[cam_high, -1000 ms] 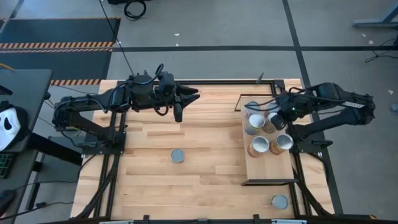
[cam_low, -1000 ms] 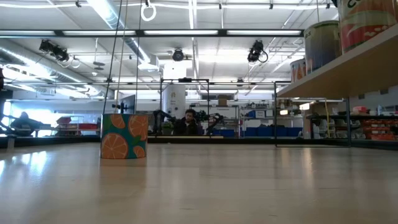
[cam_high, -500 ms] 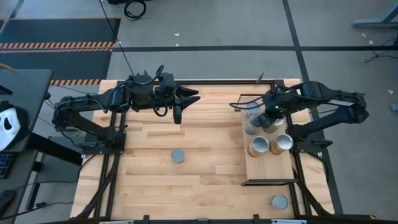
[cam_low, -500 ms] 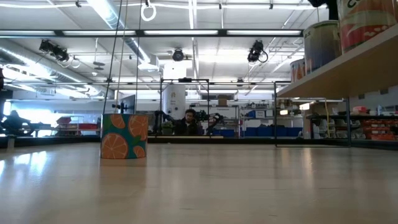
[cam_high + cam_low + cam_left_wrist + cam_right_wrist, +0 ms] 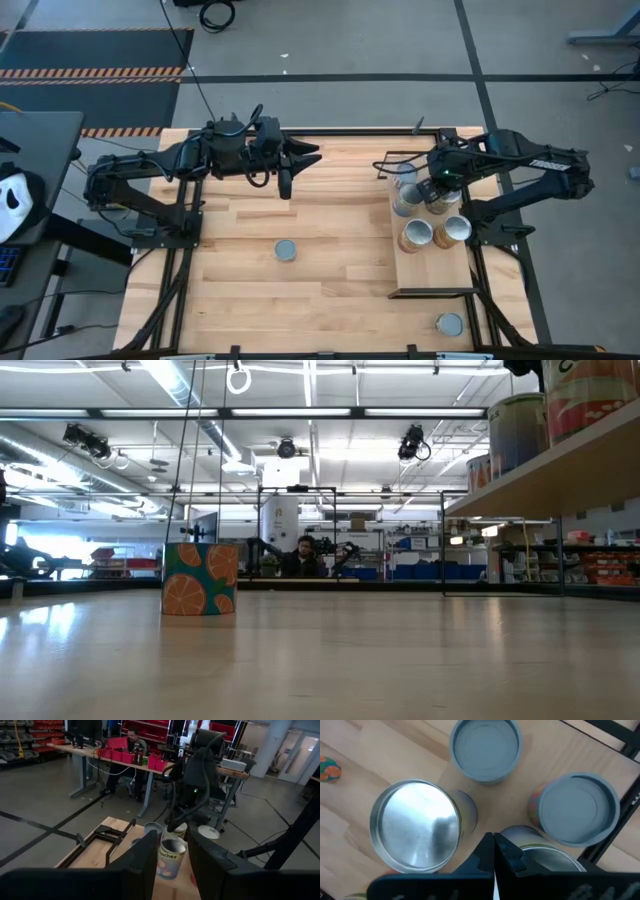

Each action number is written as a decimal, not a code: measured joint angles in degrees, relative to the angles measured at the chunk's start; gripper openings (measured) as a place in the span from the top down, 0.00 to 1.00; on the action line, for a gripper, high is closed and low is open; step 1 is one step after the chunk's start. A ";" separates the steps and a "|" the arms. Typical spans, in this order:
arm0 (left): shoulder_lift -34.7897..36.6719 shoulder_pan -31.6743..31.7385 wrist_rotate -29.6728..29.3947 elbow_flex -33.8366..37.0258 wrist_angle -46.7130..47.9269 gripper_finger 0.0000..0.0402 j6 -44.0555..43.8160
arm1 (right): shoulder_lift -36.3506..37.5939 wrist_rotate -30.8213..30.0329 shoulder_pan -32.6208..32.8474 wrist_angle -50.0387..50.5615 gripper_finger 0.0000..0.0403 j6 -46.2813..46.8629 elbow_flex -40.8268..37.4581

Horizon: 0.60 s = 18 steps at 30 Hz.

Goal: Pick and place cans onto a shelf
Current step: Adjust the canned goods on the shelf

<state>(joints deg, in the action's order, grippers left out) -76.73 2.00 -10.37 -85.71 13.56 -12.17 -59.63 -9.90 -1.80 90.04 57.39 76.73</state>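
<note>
Several cans stand upright on the shelf (image 5: pixel 437 268) at the table's right; at least two have silvery tops (image 5: pixel 415 832), two have grey tops (image 5: pixel 486 747) (image 5: pixel 579 809). My right gripper (image 5: pixel 436 186) hovers shut above this cluster, pointing steeply down, its fingertips (image 5: pixel 493 851) over the gap between cans. Two more cans stand on the tabletop: one mid-table (image 5: pixel 286 249), with orange-patterned sides (image 5: pixel 200 578), and one near the front right (image 5: pixel 449 323). My left gripper (image 5: pixel 287 172) waits high at the far left, level and open (image 5: pixel 172 865), with nothing between its fingers.
The shelf's black metal frame (image 5: pixel 385 165) rises around its far end. In the low view the shelf board (image 5: pixel 560 470) crosses the upper right with cans (image 5: pixel 517 430) on it. A small colourful object (image 5: pixel 327 769) lies on the wood. A person (image 5: pixel 132 740) sits beyond the table.
My right gripper has drifted a little toward the table's left over the cans on the shelf, staying shut. The cans have not moved.
</note>
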 joint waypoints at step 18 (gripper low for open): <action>-2.57 -3.72 10.58 0.00 -6.54 0.71 0.78 | 5.52 12.37 11.32 -7.41 1.00 -28.32 4.61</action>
<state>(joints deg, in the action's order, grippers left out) -79.30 -1.72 0.21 -85.71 7.02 -11.39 -54.11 2.47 9.52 82.63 29.06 81.34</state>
